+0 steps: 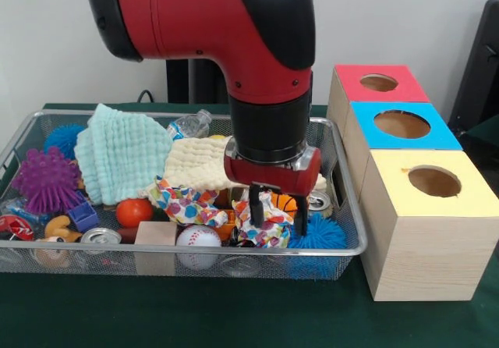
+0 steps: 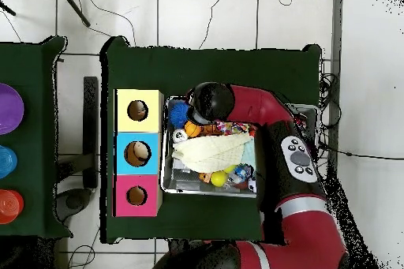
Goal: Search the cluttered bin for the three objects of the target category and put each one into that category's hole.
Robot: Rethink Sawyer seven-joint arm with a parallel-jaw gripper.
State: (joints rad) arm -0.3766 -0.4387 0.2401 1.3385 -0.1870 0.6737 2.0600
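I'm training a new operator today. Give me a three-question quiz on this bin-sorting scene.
1. True or false: the claw is down in the wire bin, over a multicoloured cloth.
2. In the front view, which box is nearest the camera? A) red box B) blue box C) yellow box
3. Fill in: the white ball with red stitching by the bin's near wall is a ____.

Key: 1 true; 2 C; 3 baseball.

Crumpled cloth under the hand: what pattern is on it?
The crumpled cloth is white with multicoloured polka dots; the front view shows it best.
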